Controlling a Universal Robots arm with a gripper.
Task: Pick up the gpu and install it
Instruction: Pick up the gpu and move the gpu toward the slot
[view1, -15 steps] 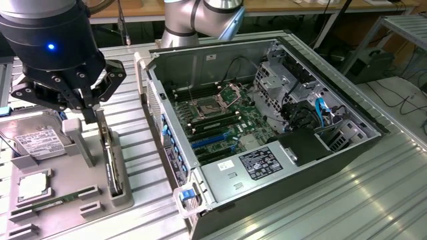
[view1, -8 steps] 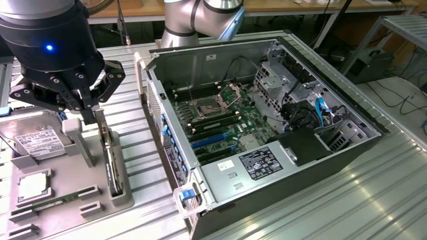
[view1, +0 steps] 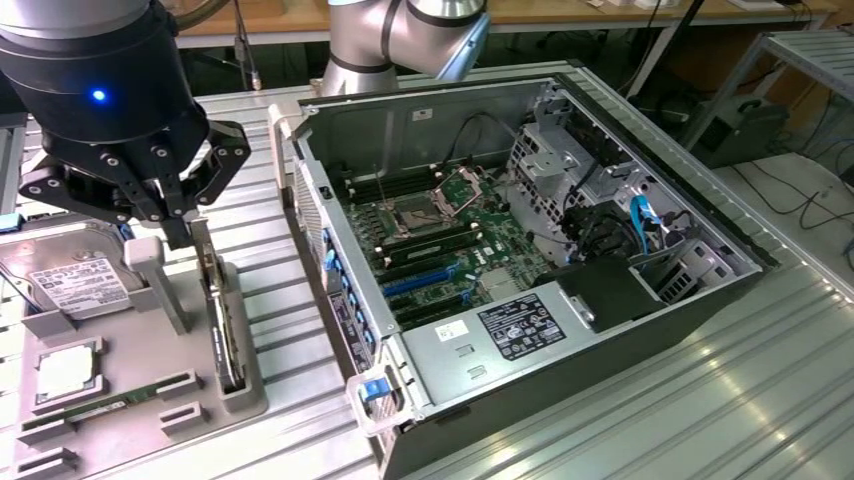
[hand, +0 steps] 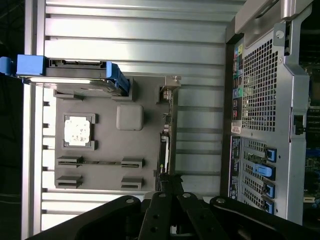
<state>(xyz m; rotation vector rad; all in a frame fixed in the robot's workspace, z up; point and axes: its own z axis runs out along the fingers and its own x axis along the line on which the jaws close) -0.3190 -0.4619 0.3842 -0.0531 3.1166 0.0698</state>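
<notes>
The gpu (view1: 223, 320) stands on its long edge in a slot of a grey fixture tray (view1: 134, 350) on the ribbed metal worktop (view1: 694, 400). In the exterior view its long axis runs roughly from 12 to 6 o'clock. The tray sits at 9 o'clock from the open computer case (view1: 400, 125). The gripper (view1: 180, 235) hangs over the card's 12 o'clock end, its fingers (view1: 176, 225) together at the top edge. Whether the card is pinched between them cannot be told.

From the wrist view, the gpu (hand: 165, 140) is seen edge-on as a thin line. One end of it appears next to the tips of the fingers (hand: 159, 205) of the gripper (hand: 170, 187).

The tray (hand: 107, 145) also holds a hard drive (hand: 75, 70) in a blue carrier, a processor chip (hand: 77, 131) and a memory stick (hand: 100, 162), each in its own recess. In the exterior view, the hard drive (view1: 74, 285) shows its white label, with the processor chip (view1: 64, 372) and memory stick (view1: 94, 408) at 6 o'clock from it.

The exterior view looks down into the case at the motherboard (view1: 454, 250) and its blue expansion slots (view1: 420, 280). The wrist view takes in the computer case (hand: 265, 65) from its perforated rear panel, and bare worktop (hand: 135, 35) beyond the tray.
</notes>
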